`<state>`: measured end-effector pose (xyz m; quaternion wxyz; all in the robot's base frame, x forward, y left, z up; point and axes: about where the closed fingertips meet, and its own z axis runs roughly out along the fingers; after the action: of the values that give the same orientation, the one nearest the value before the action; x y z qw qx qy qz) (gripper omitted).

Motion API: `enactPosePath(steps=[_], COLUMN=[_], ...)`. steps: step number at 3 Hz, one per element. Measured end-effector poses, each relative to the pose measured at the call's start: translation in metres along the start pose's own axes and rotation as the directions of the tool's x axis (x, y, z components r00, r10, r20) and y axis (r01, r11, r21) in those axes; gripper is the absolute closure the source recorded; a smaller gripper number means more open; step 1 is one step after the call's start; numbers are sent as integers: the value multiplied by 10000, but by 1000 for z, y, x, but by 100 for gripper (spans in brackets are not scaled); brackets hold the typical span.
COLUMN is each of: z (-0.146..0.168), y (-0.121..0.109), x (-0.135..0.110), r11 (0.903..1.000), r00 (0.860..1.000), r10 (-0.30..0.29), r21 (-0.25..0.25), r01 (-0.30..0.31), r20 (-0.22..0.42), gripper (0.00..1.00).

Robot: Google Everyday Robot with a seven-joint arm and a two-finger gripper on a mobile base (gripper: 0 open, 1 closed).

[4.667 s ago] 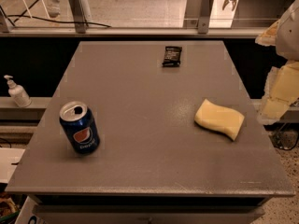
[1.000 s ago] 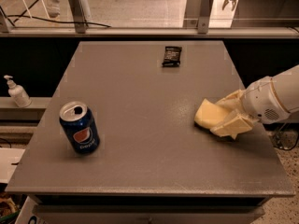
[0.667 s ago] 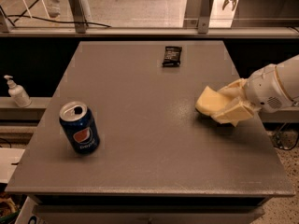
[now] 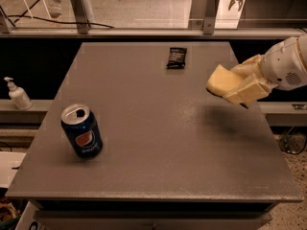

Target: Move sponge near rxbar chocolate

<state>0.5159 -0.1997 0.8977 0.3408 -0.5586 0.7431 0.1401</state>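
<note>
Above the grey table's (image 4: 144,143) right part | my gripper (image 4: 241,83) pinched the sponge (image 4: 221,80) between its fingers, lifted clear, shadow beneath | rxbar chocolate (image 4: 177,57) lay near the far edge, apart | step: carrying | next, I judged: reach toward the bar, lower, release beside it.

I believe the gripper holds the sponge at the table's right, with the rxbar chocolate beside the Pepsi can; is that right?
Not quite: the camera view shows the rxbar chocolate near the far edge, far from the Pepsi can; the gripper does hold the sponge at the right.
</note>
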Motion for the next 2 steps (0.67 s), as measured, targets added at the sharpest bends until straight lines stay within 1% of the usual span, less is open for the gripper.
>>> enactPosePath(steps=[1,2], z=[0,8], y=[0,-26], x=[0,-1], r11=[10000,9987], r00=[10000,9997], r10=[-1,-218], r21=[-1,451], r01=[1,224], r20=[0,-131], gripper=[100,100])
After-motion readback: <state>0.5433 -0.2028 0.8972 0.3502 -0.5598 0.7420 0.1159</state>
